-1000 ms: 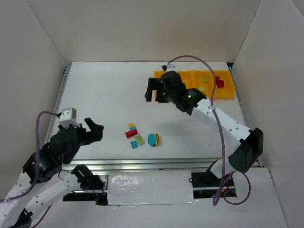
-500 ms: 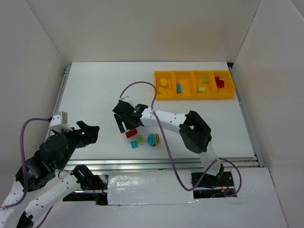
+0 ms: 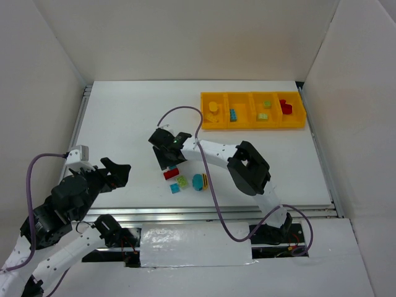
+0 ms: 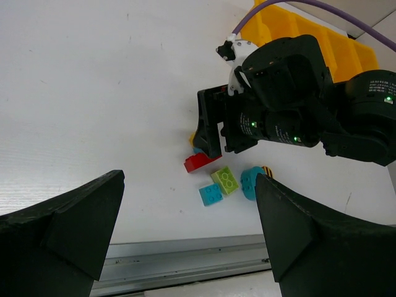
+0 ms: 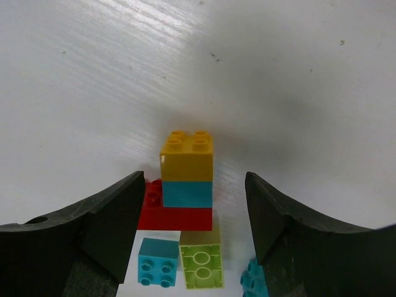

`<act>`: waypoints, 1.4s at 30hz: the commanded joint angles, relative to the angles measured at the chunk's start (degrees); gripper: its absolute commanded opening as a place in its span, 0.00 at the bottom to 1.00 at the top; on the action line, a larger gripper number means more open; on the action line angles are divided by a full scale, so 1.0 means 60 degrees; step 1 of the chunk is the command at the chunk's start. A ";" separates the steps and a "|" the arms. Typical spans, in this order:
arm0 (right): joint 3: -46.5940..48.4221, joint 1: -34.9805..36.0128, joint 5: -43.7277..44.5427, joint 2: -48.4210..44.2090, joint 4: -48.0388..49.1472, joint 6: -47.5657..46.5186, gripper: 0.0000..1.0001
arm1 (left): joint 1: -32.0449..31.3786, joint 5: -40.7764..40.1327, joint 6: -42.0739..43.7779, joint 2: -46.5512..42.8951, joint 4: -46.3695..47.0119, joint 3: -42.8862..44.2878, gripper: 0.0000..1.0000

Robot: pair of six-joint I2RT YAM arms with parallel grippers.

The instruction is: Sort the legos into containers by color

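Note:
A stack of legos, yellow on blue on a red brick [image 5: 187,158], stands on the white table. My right gripper [image 5: 193,185] straddles this stack, open, with a small gap on each side. From above, the right gripper [image 3: 167,153] covers the stack and only the red brick [image 3: 171,174] and a sliver of the blue one show. Nearby lie a green brick [image 3: 182,181], a small blue brick [image 3: 176,188] and a rounded blue piece [image 3: 198,181] with a striped yellow one. The yellow containers [image 3: 250,126] hold sorted bricks at the back right. My left gripper [image 3: 114,170] hovers open, left of the cluster.
The left wrist view shows the right arm's black wrist [image 4: 284,93] above the cluster, the green brick [image 4: 225,180] and the metal table edge [image 4: 185,260] below. White walls enclose the table on three sides. A purple cable [image 3: 185,114] loops over the right arm.
The right arm swung from over the containers down to the brick cluster and lowered around the stack, its jaws narrowing. The left arm drew back slightly toward the lower left.

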 commanded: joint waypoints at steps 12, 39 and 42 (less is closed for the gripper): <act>0.0734 -0.0054 -0.0585 0.0744 0.0056 -0.0106 0.58 | -0.0001 0.0055 0.0085 -0.0168 0.0461 -0.0015 1.00; -0.3218 0.0780 0.3721 -0.6197 0.1258 0.3203 0.00 | -0.0001 0.4492 0.0538 0.1867 0.5205 -0.1539 1.00; -0.3672 0.1073 0.3736 -0.6841 0.1271 0.3423 0.00 | -0.0001 0.5355 0.0817 0.2336 0.6099 -0.1495 0.99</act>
